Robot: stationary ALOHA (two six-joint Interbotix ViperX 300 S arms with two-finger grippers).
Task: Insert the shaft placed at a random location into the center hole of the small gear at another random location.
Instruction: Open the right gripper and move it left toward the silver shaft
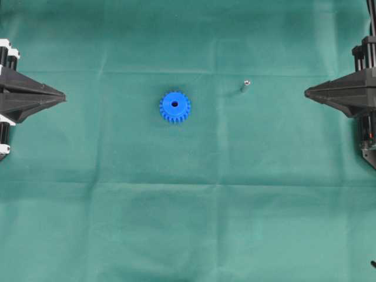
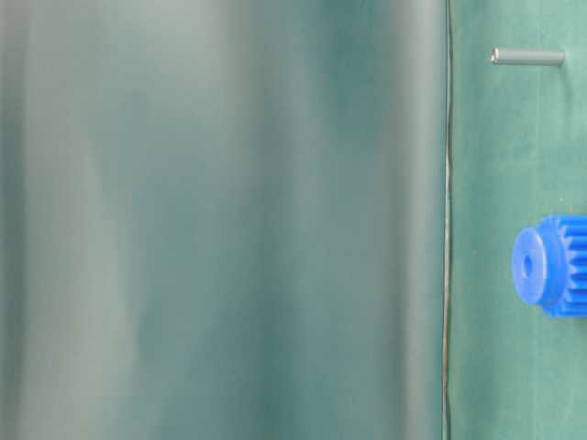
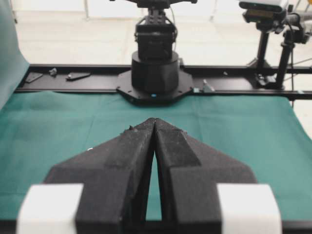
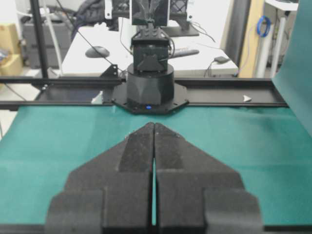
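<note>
We see a green cloth [image 1: 188,223] spread over the whole work surface, creased in a faint grid. On it, a little left of the middle in the overhead view, lies the small gear [image 1: 174,106] — bright blue, flat on the cloth, its raised hub facing up and the center hole [image 1: 174,104] showing as a dark dot in the hub. To the right of the gear and slightly farther back stands the shaft [image 1: 245,86], a thin grey pin with a shiny round end; it is well apart from the gear and touches nothing but the cloth.

In the table-level view we find the same two things at the right edge, the gear [image 2: 550,266] partly cut off by the frame and the shaft [image 2: 527,57] clear of it.

The left gripper [image 1: 62,94] sits at the far left edge of the overhead view, pointing toward the middle. Its fingers [image 3: 134,156] meet at the tips with nothing between them. The right gripper [image 1: 306,92] mirrors it at the right edge — its fingers [image 4: 136,151] are pressed together too, holding nothing. Both grippers are well apart from the gear and the shaft. Each wrist view looks across the cloth at the opposite arm's base [image 3: 154,73].
</note>
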